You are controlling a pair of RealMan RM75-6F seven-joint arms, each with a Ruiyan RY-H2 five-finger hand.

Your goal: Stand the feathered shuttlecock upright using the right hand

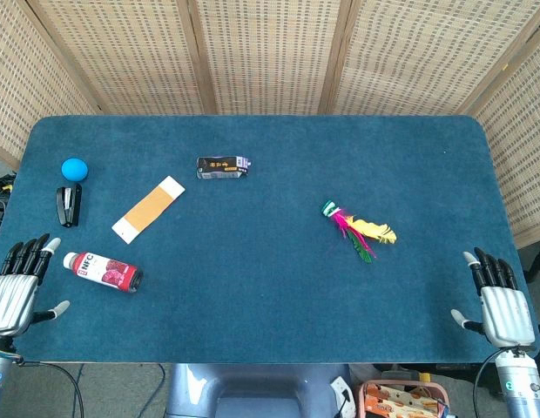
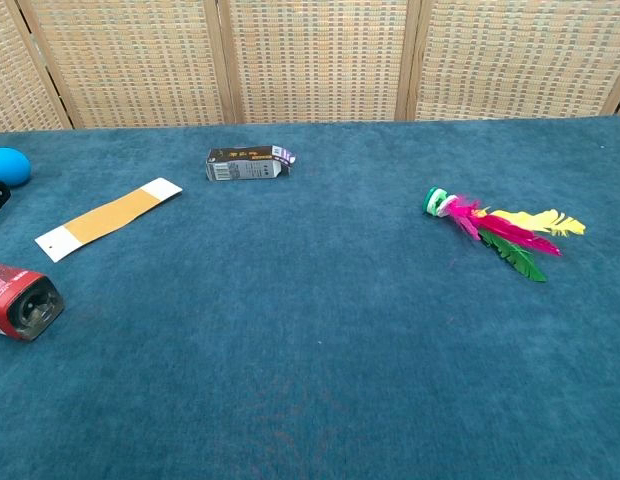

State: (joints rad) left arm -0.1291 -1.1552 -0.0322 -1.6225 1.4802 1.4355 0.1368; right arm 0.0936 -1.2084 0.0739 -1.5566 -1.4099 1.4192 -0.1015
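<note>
right robot hand [image 1: 496, 300] at near table edge, fingers spread, holding nothing | feathered shuttlecock [image 1: 359, 232] lying flat, well apart

1. Both views are bright and evenly lit, with soft light from above.
2. Shadows are faint: the shuttlecock [image 2: 495, 226] and the dark box [image 2: 248, 163] cast only thin, soft ones on the blue tabletop [image 1: 270, 287].
3. No strong glare shows.
4. Both pictures are sharp, though the head view bows slightly at its edges.
</note>
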